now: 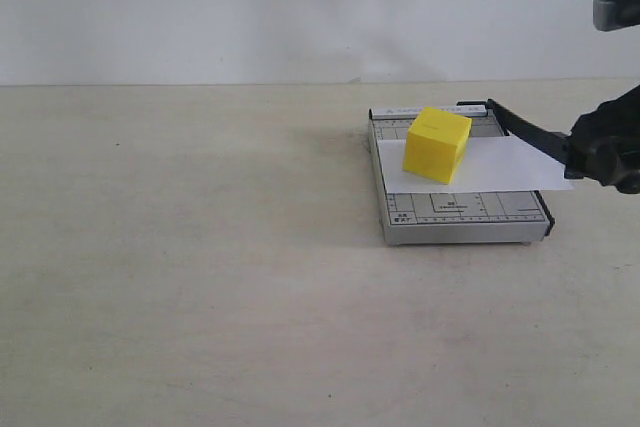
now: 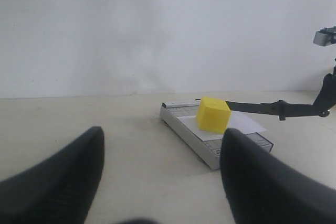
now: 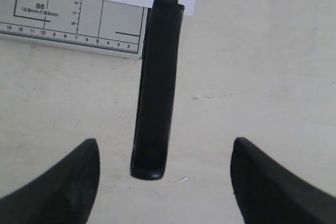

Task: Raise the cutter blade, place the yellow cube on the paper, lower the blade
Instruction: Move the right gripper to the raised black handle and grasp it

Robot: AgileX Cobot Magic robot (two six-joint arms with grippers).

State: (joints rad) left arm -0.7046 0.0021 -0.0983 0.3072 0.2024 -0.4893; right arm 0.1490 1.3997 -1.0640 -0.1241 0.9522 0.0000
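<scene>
The yellow cube (image 1: 437,144) (image 2: 213,114) rests on the white paper (image 1: 505,165) (image 2: 247,124), which lies across the grey trimmer base (image 1: 460,209) (image 2: 210,153). The black cutter blade (image 1: 525,128) (image 2: 257,108) slants up at a shallow angle past the cube, off the base's right side. Its thick handle (image 3: 156,87) lies between the fingers of my right gripper (image 1: 580,159) (image 3: 165,142), which is open with a gap on both sides. My left gripper (image 2: 163,132) is open and holds nothing, low over the table well short of the trimmer; the exterior view does not show it.
The trimmer stands on a bare beige table (image 1: 200,277) with a white wall behind. Its ruled front edge (image 3: 73,30) shows in the right wrist view. The right arm (image 2: 328,95) stands to the right of the trimmer in the left wrist view.
</scene>
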